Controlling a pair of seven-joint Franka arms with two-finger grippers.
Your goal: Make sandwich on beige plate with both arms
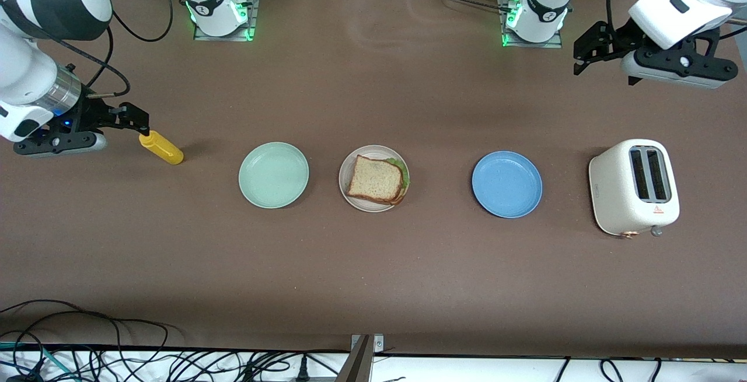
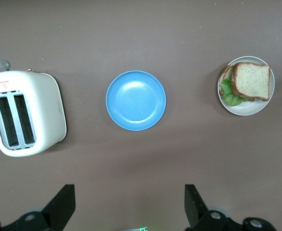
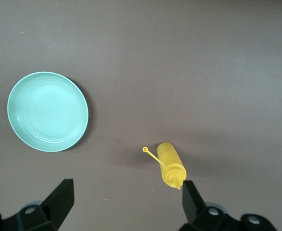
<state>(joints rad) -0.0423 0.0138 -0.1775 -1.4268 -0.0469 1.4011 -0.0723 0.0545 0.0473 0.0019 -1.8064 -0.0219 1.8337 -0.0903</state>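
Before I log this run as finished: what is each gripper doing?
Left gripper: open, empty, up over the table near the toaster.
Right gripper: open, empty, above the yellow squeeze bottle.

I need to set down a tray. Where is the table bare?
Bare: the wide strip of table nearer the camera than the plates, and the strip between them and the bases. Crowded: the row from yellow bottle to toaster.
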